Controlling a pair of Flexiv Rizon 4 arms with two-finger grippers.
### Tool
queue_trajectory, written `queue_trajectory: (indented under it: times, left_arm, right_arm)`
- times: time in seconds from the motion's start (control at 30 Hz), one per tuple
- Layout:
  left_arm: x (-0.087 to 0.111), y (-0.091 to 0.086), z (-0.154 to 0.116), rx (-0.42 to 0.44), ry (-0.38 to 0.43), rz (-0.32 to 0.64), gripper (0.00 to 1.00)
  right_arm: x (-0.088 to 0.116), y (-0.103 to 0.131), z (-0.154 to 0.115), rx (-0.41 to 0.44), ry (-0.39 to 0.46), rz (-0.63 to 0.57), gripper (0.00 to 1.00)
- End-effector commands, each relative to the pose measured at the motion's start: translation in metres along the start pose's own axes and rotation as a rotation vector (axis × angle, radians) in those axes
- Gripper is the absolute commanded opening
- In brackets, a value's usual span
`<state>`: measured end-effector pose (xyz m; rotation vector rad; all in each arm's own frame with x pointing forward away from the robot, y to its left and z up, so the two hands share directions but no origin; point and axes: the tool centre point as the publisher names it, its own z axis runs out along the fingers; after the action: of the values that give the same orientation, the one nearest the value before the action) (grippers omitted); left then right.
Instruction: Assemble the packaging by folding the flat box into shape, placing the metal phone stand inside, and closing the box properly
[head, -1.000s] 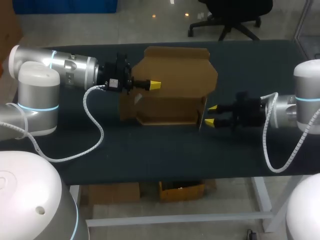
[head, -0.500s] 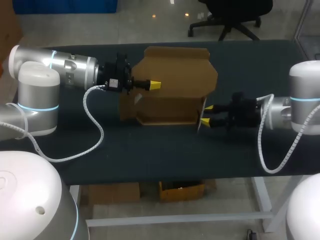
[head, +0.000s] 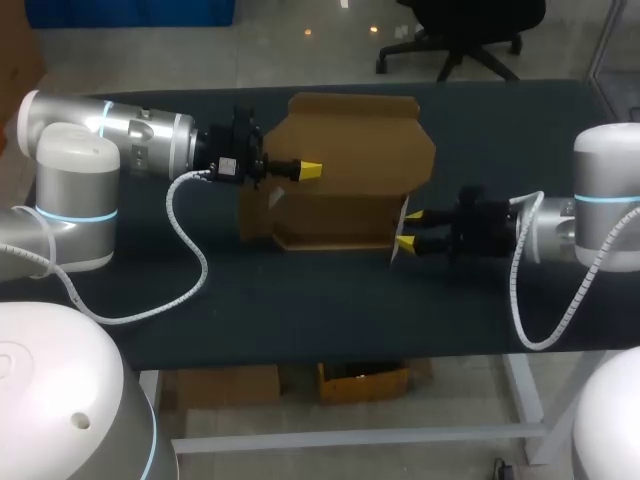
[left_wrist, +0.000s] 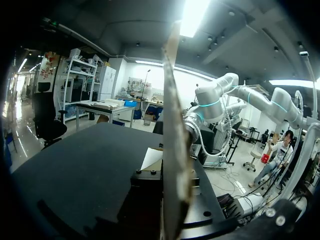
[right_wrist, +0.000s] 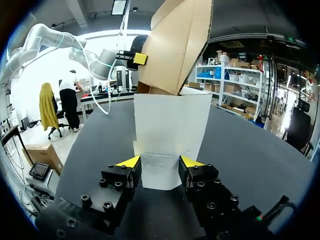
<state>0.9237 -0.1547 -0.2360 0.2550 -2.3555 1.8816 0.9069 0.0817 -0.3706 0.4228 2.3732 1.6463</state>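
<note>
The brown cardboard box (head: 345, 170) stands half-formed in the middle of the black table (head: 300, 300), its lid flap raised at the back. My left gripper (head: 310, 169) is at the left part of the raised lid, shut on a cardboard panel (left_wrist: 172, 150) that runs edge-on out from it in the left wrist view. My right gripper (head: 408, 228) is at the box's right end, open. The white-faced side flap (right_wrist: 167, 135) lies against its yellow fingertips (right_wrist: 134, 161). No metal phone stand is in view.
Bare black table surface lies in front of the box and out to both sides. The left arm's white cable (head: 190, 260) hangs down over the table's left part.
My right gripper has moved left up to the box's right end, so its tips now push against the side flap. The left arm and the box body have stayed put.
</note>
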Motion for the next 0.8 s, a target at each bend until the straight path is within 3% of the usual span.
queue_trajectory:
  times: [0.03, 0.8]
  left_arm:
    - [0.0001, 0.0020, 0.0012, 0.002, -0.001, 0.001, 0.00]
    - [0.0001, 0.0020, 0.0012, 0.002, -0.001, 0.001, 0.00]
  right_arm:
    - [0.0023, -0.0013, 0.0028, -0.010, -0.016, 0.004, 0.45]
    - [0.0054, 0.0012, 0.0103, -0.011, -0.160, 0.036, 0.45]
